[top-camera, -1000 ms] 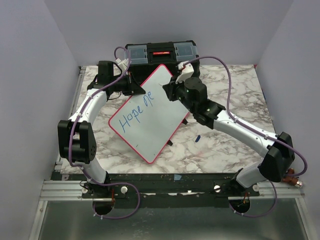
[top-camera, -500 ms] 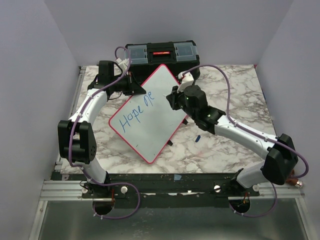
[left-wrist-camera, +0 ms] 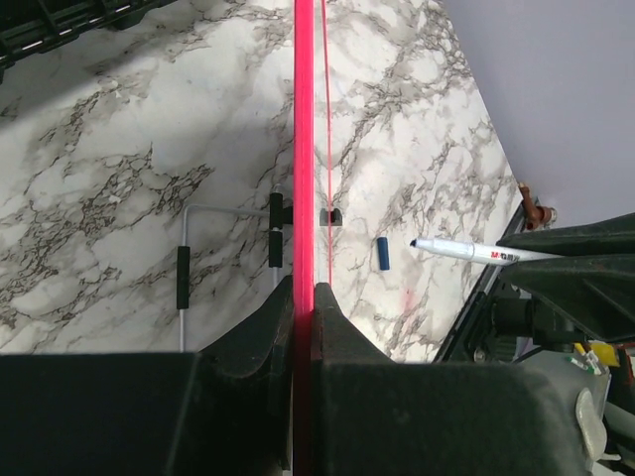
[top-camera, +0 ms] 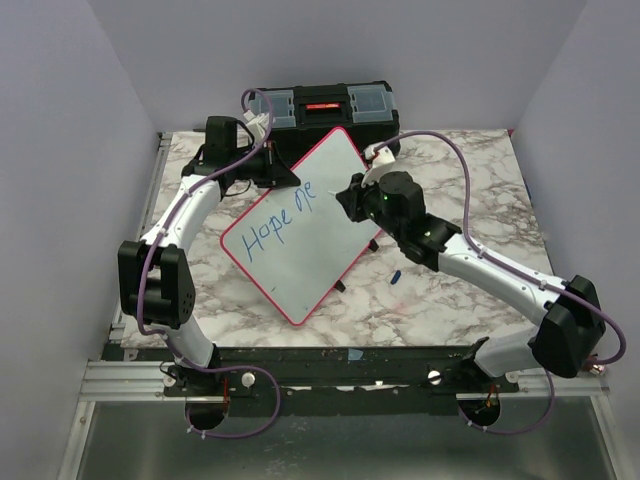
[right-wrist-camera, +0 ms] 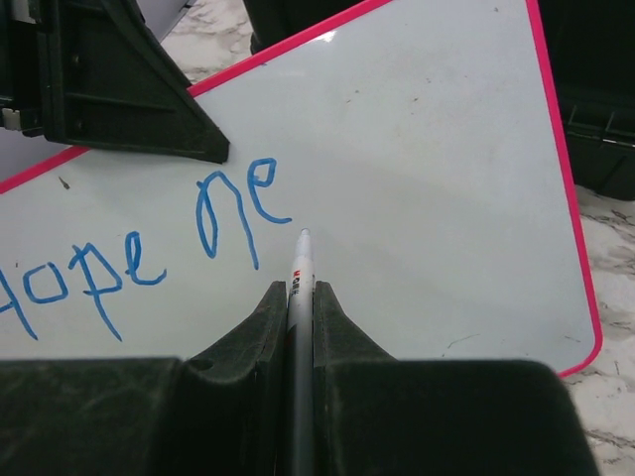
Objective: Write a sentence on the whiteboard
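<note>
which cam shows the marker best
Right wrist: the marker runs out from the right tool, close and sharp, tip over the whiteboard. Left wrist shows it small, side-on. Top external: too small to tell.

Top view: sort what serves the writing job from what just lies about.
In the job: whiteboard, marker, left hand gripping the board's edge, right hand holding the marker.
Lying about: black toolbox, small blue cap.
</note>
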Controlling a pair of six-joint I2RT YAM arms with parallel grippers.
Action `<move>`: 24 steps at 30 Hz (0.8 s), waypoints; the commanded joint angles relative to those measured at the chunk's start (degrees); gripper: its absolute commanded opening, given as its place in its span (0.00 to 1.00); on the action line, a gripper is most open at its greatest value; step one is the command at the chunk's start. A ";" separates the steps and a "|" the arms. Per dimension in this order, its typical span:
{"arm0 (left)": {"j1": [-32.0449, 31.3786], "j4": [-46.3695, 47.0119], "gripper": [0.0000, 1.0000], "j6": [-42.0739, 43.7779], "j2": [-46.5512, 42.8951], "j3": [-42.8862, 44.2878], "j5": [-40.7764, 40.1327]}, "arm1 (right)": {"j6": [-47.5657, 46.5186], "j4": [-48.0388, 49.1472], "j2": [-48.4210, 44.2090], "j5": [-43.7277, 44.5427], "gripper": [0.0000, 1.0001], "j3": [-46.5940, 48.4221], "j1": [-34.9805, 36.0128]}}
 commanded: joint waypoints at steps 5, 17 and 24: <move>-2.27 -1.58 0.00 4.37 0.08 1.24 0.37 | 1.40 3.33 3.22 -3.65 0.01 2.33 -0.28; -2.34 -1.94 0.00 4.72 0.28 1.45 0.09 | 1.79 5.36 9.17 -4.04 0.01 7.61 -2.05; -2.32 -3.09 0.00 5.17 1.07 2.78 0.22 | 2.11 6.37 10.67 -4.74 0.01 8.68 -2.90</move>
